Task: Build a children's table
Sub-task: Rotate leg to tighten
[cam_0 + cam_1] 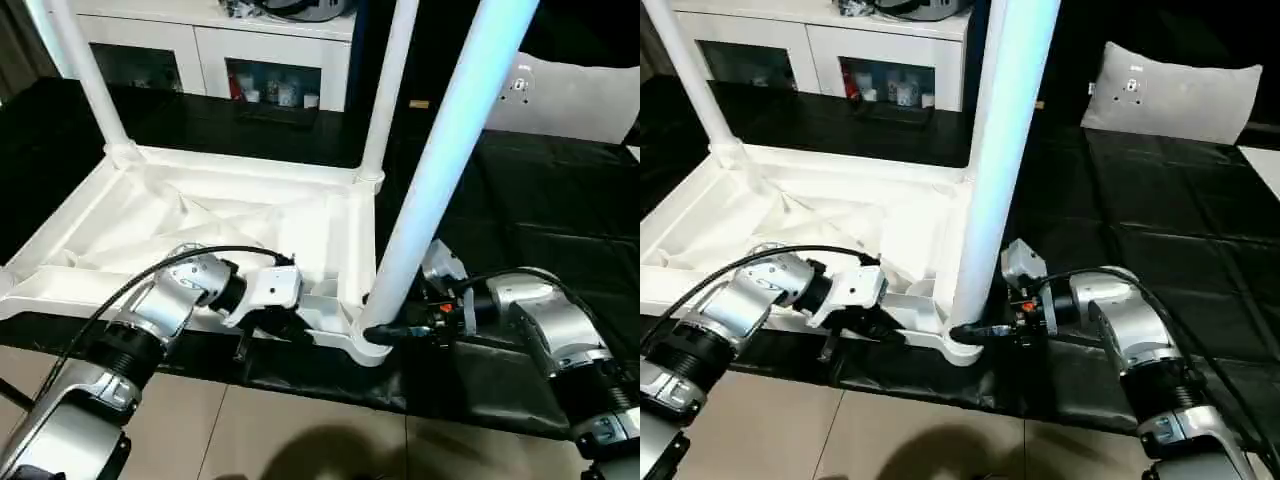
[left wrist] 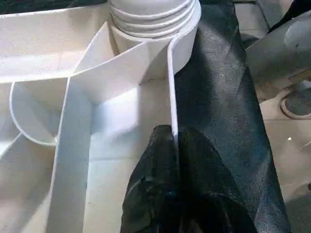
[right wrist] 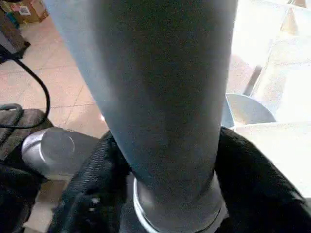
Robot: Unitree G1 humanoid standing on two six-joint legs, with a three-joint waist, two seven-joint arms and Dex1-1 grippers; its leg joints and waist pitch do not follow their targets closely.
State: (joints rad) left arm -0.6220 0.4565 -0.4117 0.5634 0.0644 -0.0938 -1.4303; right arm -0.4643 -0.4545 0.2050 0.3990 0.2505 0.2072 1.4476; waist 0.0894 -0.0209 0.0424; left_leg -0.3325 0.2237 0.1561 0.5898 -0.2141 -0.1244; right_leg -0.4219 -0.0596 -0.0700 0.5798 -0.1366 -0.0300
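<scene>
white plastic rectangular tabletop (image 1: 200, 225) lying upside down on the black cloth-covered surface (image 1: 540, 190), ribbed underside up, so the round corner sockets face the ceiling and can take legs. left gripper (image 2: 173, 141) clamped shut on the thin near rim wall of the tabletop, just left of the near right corner — judged to be steadying the top while the leg is worked. right gripper (image 3: 165, 160) wrapped around the base of the long white tube leg (image 1: 440, 170) right where it enters the near right corner socket (image 1: 370, 345), one black finger on each side of the tube; probably there to turn or seat it. leg standing nearly upright, long axis running from the socket up and leaning a little to the right, top end out of frame. two more white tube legs (image 1: 90, 70) already upright in the far corners. tabletop's long axis lying left to right, near edge at the edge of the cloth. white cabinet with glass doors (image 1: 210, 50) beyond, far side.
</scene>
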